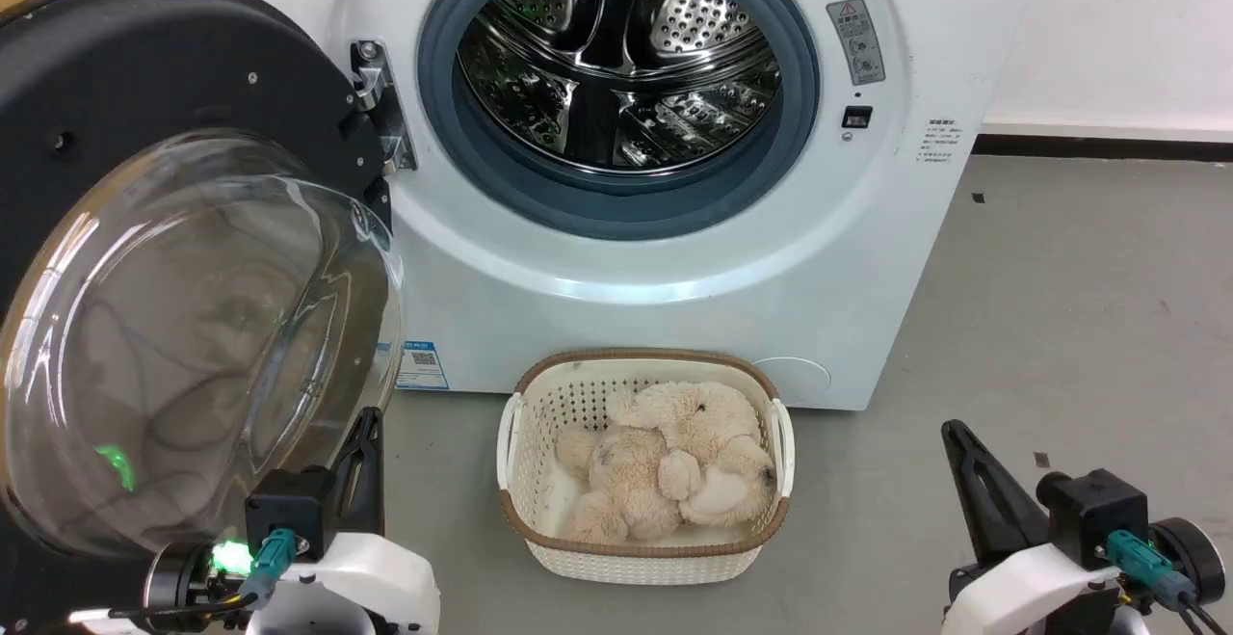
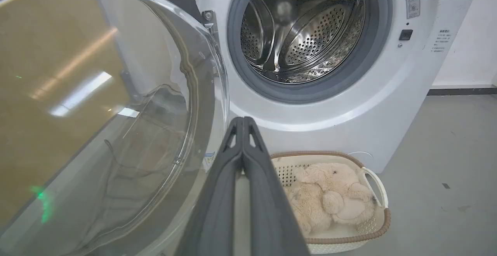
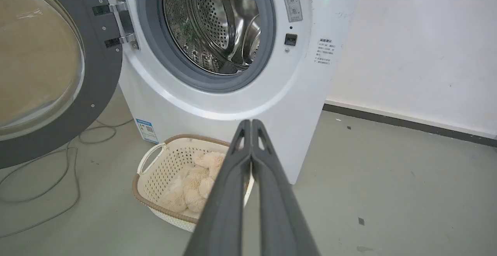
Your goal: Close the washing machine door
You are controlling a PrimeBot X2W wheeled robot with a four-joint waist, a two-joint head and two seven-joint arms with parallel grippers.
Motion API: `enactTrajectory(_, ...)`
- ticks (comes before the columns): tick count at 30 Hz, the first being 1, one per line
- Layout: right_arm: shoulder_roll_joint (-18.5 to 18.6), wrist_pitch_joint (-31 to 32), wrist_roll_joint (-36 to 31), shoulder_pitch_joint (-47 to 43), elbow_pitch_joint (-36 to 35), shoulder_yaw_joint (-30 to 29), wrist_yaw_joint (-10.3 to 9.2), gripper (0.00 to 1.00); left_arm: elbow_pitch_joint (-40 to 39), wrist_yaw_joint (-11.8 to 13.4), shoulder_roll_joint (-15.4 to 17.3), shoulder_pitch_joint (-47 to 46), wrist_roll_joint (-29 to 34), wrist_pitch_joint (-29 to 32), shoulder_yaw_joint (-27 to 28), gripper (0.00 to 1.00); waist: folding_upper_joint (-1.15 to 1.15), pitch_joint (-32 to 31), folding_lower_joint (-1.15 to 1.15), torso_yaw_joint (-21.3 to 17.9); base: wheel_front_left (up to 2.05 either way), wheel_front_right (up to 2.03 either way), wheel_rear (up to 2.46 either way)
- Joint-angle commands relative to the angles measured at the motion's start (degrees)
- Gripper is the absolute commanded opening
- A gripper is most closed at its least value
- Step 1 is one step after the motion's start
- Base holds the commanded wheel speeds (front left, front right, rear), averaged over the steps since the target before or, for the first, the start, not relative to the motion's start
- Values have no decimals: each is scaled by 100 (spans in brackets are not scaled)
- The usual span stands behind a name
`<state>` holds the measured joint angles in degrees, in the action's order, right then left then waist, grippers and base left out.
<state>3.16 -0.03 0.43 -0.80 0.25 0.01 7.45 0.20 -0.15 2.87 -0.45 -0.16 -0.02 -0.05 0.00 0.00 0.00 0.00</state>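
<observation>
At the washer's [image 1: 674, 307] left side, the door [image 1: 188, 288] stands swung wide on its hinge [image 1: 380, 105], with its inner face and glass bowl [image 1: 197, 356] toward the robot and the drum [image 1: 616, 66] fully exposed. The left gripper [image 1: 369, 420], fingers pressed together and empty, sits just beside the bowl's lower right edge; whether it touches cannot be told. The right gripper [image 1: 954, 431], fingers likewise together and empty, hangs well apart over bare floor [image 1: 1060, 327]. Likely hazards: the left gripper is on the door's inner side, so a swing toward the washer could pinch it between door and front panel. The bowl is smooth and curved, so closed fingers pressing or hooking there may slide off. A weak push may leave the door short of the latch slot [image 1: 856, 117]. The basket [image 1: 641, 357] of toys [image 1: 665, 462] stands just before the washer, below the opening; the door's lower rim probably passes above it, though the margin looks thin. Open room lies to the right; a cable [image 3: 70, 159] trails on the floor beneath the door.
</observation>
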Motion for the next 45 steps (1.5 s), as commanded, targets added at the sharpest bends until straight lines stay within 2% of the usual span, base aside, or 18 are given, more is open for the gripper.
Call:
enactTrajectory(1,-28,3,-43,80,-25,-1,3,0,-20,15,0,45,16,2,5,0,0,0,0,0,0,0,0)
enactTrajectory(9,-28,3,-43,80,-25,-1,3,0,-20,15,0,45,16,2,5,0,0,0,0,0,0,0,0)
enactTrajectory(10,0,0,0,0,0,1,0,100,0,0,0,0,0,0,2,100,0,0,0,0,0,0,0)
enactTrajectory(30,-3,-221,172,-65,32,25,1,100,72,76,12,24,2,-222,-102,100,0,-5,0,89,0,0,0)
enactTrajectory(45,-7,-401,325,-131,49,99,1,100,100,158,45,55,-9,-401,-180,100,0,-42,0,467,0,0,0)
